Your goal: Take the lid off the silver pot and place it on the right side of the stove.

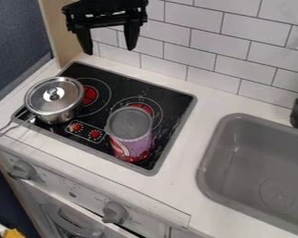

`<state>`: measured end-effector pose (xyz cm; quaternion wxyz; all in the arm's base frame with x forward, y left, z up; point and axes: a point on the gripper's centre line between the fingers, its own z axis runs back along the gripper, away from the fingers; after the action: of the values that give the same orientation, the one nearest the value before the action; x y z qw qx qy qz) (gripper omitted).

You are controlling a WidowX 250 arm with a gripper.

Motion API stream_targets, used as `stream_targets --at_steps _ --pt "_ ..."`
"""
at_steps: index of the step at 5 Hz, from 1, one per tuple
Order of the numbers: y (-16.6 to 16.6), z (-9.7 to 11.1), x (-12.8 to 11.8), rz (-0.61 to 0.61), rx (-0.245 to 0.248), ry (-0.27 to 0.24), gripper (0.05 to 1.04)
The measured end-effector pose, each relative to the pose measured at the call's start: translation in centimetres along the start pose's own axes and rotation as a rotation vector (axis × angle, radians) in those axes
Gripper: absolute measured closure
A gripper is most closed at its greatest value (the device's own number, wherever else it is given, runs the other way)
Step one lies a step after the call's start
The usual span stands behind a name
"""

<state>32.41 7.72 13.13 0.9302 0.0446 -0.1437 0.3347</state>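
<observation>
The tool (110, 50) hangs at the upper left of the camera view, above the back edge of the stove (171, 135) and in front of the white tiled wall (189, 44). Its two fingers point down and stand spread apart, with wall tiles visible between them. Below and to the left, the silver pot (55, 115) stands upright on the left part of the black stove, its handle (13, 124) extending over the white desk (182, 186). The lid (43, 98) is seated on the pot, knob upward. On the stove's right part, a purple and red can (136, 145) stands upright, apart from the pot, partly covering a red burner mark. Further right, a grey sink (254, 172) is set into the desk. Two grey knobs (115, 213) are mounted on the front panel.
</observation>
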Motion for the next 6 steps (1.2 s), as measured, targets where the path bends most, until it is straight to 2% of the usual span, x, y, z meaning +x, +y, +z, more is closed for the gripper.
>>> stream_targets --at_steps 1,2,3,4,6 --pt "0.0 -0.9 -0.4 -0.001 0.010 0.028 0.083" --pt "2.5 -1.9 -0.1 0.097 0.000 0.054 0.083" --pt "6.0 -2.6 0.6 0.171 0.046 0.079 0.083" --pt "8.5 -4.5 0.9 0.251 0.113 0.113 0.083" --pt "10.6 -8.1 2.0 0.309 0.197 0.135 0.083"
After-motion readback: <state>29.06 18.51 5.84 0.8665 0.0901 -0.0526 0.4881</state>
